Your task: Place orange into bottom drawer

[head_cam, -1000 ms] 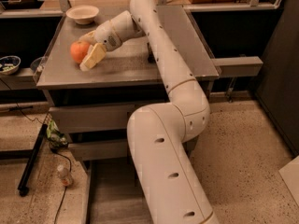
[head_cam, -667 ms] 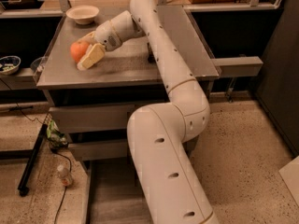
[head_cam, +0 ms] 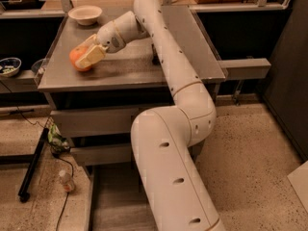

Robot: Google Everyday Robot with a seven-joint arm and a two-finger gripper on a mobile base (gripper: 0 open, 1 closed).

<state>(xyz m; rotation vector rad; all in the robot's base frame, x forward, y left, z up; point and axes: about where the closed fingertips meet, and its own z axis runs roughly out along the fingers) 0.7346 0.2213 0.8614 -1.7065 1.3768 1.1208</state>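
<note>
The orange rests on the grey metal table top near its left front edge. My gripper reaches it from the right, with one pale finger across its near side and the other behind it. The fingers look closed on the orange, which still sits on the table. The bottom drawer stands pulled open at floor level below the table, showing a grey floor. My white arm hides its right part. Two closed drawer fronts sit above it.
A cream bowl stands at the table's back left. A small patterned bowl sits on a low shelf to the left. On the floor at the left are a small bottle, a green packet and a black stand leg.
The gripper has closed further around the orange, and its near finger now covers more of the fruit. The orange stays on the table.
</note>
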